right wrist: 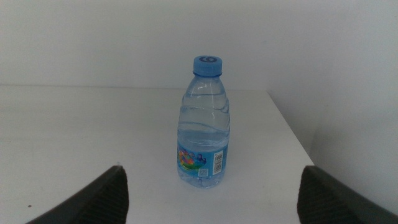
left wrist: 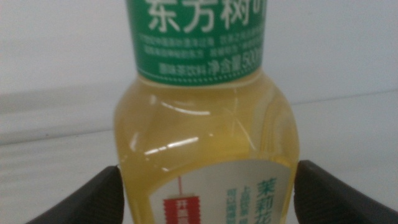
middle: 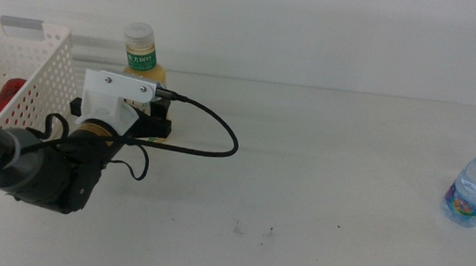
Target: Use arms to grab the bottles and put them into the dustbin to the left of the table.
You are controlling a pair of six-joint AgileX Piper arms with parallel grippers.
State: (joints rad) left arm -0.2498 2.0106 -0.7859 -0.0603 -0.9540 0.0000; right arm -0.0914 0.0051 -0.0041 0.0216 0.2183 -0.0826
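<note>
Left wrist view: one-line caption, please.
Left gripper open around the yellow-tea bottle, one jaw on each side.

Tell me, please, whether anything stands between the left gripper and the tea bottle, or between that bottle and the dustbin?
Nothing visible does. The left gripper has its open jaws on either side of the tea bottle. The dustbin stands just beside the bottle at the table's left end; only the arm itself lies between them.

left arm [middle: 48,171]: black | white bracket [middle: 118,96] | black cable [middle: 212,130]
</note>
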